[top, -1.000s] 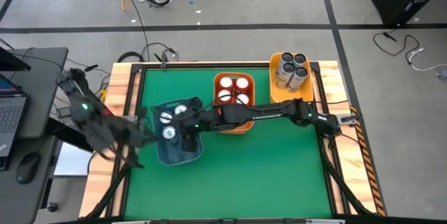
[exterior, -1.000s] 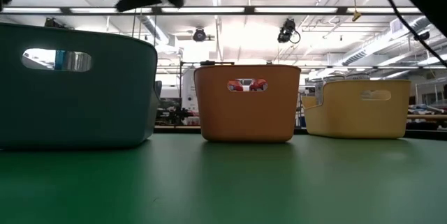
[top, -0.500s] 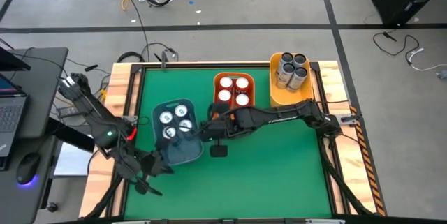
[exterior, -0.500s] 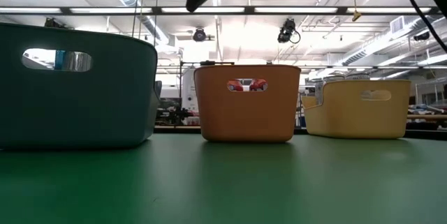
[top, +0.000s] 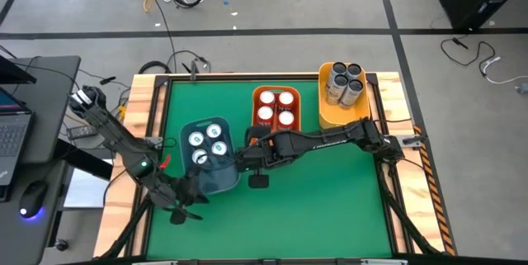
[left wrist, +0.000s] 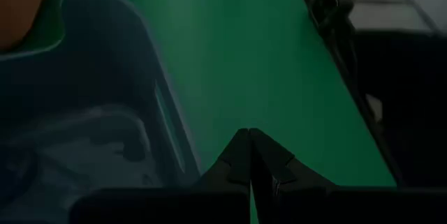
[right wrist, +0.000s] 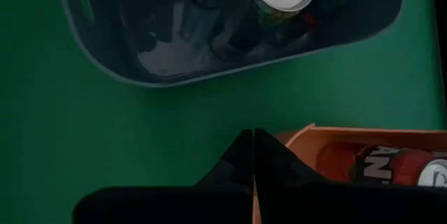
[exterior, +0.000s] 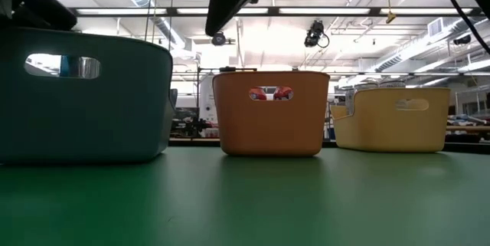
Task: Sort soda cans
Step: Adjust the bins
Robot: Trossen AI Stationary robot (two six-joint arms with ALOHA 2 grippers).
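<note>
The soda cans stand sorted in three bins on the green table (top: 322, 207). Teal cans with white tops (top: 198, 139) are in the blue bin (top: 216, 181). Red cans (top: 276, 108) are in the orange bin (top: 257, 131), and dark cans (top: 345, 82) are in the yellow bin (top: 330, 116). My right gripper (top: 246, 160) hangs shut over the table between the blue bin (right wrist: 174, 49) and the orange bin (right wrist: 335, 132), holding nothing. My left gripper (top: 186, 212) is shut and empty, low by the blue bin's near left corner (left wrist: 105, 112).
The three bins stand in a row across the far half of the table, with open green surface in front of them (exterior: 306, 200). A wooden frame (top: 147, 125) edges the table. A laptop (top: 12, 125) and a mouse (top: 31, 199) lie off the table's left side.
My right gripper has drawn back from over the blue bin toward the table's right, and now hangs between the blue and orange bins. My left gripper has sunk and gone toward the near edge, from beside the blue bin's left side to its near left corner.
</note>
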